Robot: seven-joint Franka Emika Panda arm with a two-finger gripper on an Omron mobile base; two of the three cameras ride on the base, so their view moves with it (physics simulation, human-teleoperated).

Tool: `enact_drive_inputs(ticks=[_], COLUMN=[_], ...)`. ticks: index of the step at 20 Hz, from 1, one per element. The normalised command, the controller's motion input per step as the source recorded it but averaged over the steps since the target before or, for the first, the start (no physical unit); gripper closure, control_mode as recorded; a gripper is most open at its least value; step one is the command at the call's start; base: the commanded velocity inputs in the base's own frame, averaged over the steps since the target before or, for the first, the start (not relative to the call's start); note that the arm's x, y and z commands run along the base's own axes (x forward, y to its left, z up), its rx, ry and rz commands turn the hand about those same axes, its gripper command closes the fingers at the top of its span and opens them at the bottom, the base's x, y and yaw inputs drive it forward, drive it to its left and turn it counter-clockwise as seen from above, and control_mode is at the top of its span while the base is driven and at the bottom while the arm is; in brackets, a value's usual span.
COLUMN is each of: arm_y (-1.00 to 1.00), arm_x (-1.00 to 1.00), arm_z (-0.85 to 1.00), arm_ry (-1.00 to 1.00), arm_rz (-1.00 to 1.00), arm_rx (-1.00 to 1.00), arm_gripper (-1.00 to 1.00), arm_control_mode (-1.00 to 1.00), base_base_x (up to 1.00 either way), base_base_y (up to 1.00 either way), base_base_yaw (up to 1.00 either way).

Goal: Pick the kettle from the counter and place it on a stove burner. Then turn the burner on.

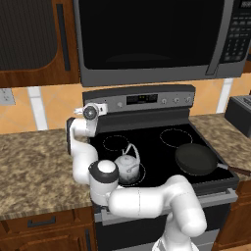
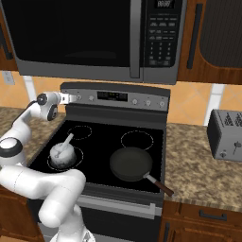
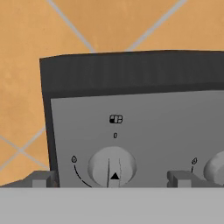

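Hand view looks straight at the grey control panel (image 3: 144, 131) of the stove, with the leftmost knob (image 3: 112, 168) low in the middle and the two fingertips (image 3: 41, 178) of the end effector (image 3: 112, 179) standing far apart, one on each side of it. The end effector is wide and holds nothing.

The kettle (image 1: 127, 166) already sits on the front left burner (image 1: 141, 172) of the stove top (image 1: 157, 147), near the front edge and the left edge, so I judge that the placing is done and the turning of the burner is the step in hand. To do it well, the end effector should go forward until the knob is fully between the fingertips, stay centred on the knob, close firmly, and only then rotate around the axis of the knob. If it closes too early the fingertips may slip off the rim. Above the knob there is a small burner symbol (image 3: 115, 118); it is too small for me to read, so I cannot confirm that this knob belongs to the burner under the kettle.

The kettle stands upright, and its arched handle (image 2: 67, 140) rises over the lid. Being squat and round, it has no clear long axis. I cannot tell which way the spout points.

The frying pan (image 2: 131, 163) lies on the front right burner, its handle toward the front right corner.
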Motion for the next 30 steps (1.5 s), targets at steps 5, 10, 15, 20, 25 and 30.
enact_drive_inputs(ticks=[5,10,15,20,25,30], arm_y=[0.0,0.0,0.0,0.0,0.0,0.0], arm_x=[0.0,0.0,0.0,0.0,0.0,0.0], arm_z=[0.0,0.0,0.0,0.05,0.01,0.0], arm_ry=[0.0,0.0,0.0,0.01,0.02,0.0], arm_rz=[0.0,0.0,0.0,-0.03,-0.05,-0.05], arm_rx=[0.0,0.0,0.0,-0.03,-0.08,-0.08], arm_gripper=[1.0,1.0,1.0,1.0,1.0,1.0], arm_control_mode=[-1.0,-1.0,-1.0,-1.0,-1.0,-1.0], base_base_x=[0.0,0.0,0.0,0.0,0.0,0.0], base_base_y=[0.0,0.0,0.0,0.0,0.0,0.0], base_base_yaw=[0.0,0.0,0.0,0.0,0.0,0.0])
